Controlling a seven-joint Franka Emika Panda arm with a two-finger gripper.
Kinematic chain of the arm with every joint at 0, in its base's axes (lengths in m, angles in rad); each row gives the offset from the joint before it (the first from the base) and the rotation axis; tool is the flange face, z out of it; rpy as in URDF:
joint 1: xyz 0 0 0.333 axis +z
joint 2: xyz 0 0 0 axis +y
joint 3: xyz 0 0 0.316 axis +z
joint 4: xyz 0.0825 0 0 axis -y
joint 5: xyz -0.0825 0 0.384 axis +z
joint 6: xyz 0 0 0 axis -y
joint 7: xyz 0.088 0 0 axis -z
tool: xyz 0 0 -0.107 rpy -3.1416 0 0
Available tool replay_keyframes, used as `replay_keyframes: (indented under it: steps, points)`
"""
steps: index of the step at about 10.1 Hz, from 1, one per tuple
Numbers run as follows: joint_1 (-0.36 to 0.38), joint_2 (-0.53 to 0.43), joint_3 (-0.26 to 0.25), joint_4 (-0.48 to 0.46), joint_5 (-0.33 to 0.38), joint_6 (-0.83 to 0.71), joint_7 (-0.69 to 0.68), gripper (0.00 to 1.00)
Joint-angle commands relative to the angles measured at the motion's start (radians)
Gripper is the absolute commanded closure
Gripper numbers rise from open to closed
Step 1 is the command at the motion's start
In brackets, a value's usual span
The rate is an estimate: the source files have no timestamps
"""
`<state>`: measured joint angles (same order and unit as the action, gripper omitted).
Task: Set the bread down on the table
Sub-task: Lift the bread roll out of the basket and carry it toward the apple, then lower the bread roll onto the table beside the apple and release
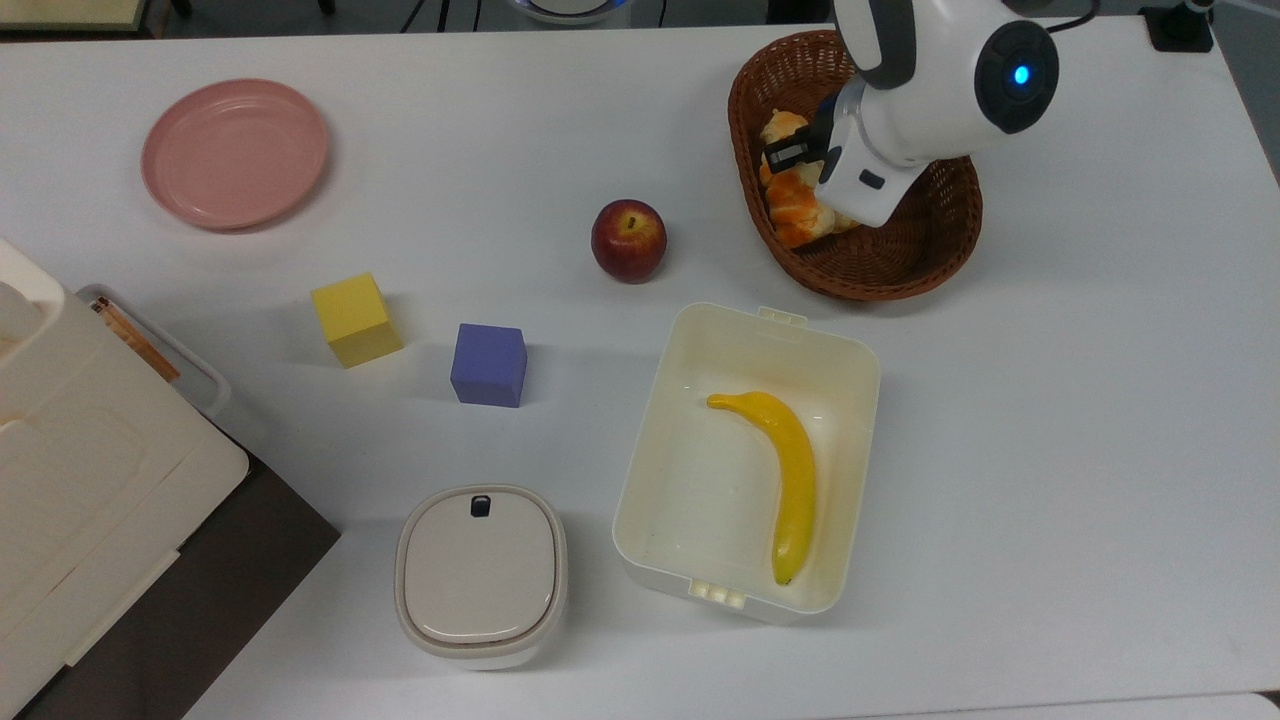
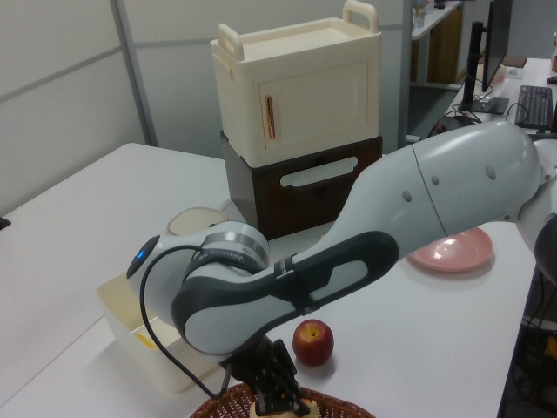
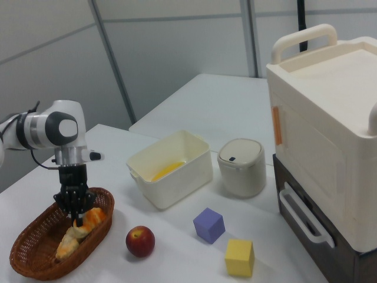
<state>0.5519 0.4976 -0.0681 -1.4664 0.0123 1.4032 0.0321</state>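
The bread [image 1: 792,197] lies inside the wicker basket [image 1: 900,255]. The tool [image 3: 75,210] is down in the basket at the bread, fingers narrow around it; whether it grips cannot be told. The pickup is the step in hand. Next it needs a firm hold, a lift clear of the basket rim, then bare tabletop [image 1: 1050,400] beside the basket.
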Motion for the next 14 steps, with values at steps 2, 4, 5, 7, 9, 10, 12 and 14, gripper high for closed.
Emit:
replay_keyframes:
  steps: [2, 4, 5, 7, 9, 10, 12, 14]
  points:
    - [-0.001, -0.170, -0.022, 0.015, 0.020, -0.152, -0.012, 1.00]
    - [-0.122, -0.249, -0.026, 0.015, 0.014, -0.179, -0.023, 1.00]
    - [-0.198, -0.266, -0.027, 0.018, 0.002, -0.176, -0.037, 1.00]
    - [-0.369, -0.292, -0.027, 0.031, -0.017, -0.141, -0.175, 1.00]
    - [-0.498, -0.291, -0.027, 0.055, -0.072, -0.127, -0.321, 0.64]
    - [-0.538, -0.292, -0.026, 0.061, -0.084, -0.066, -0.337, 0.01]
    - [-0.547, -0.284, -0.024, 0.057, -0.074, 0.053, -0.327, 0.00]
    - [-0.559, -0.286, -0.024, 0.055, -0.071, 0.150, -0.308, 0.00]
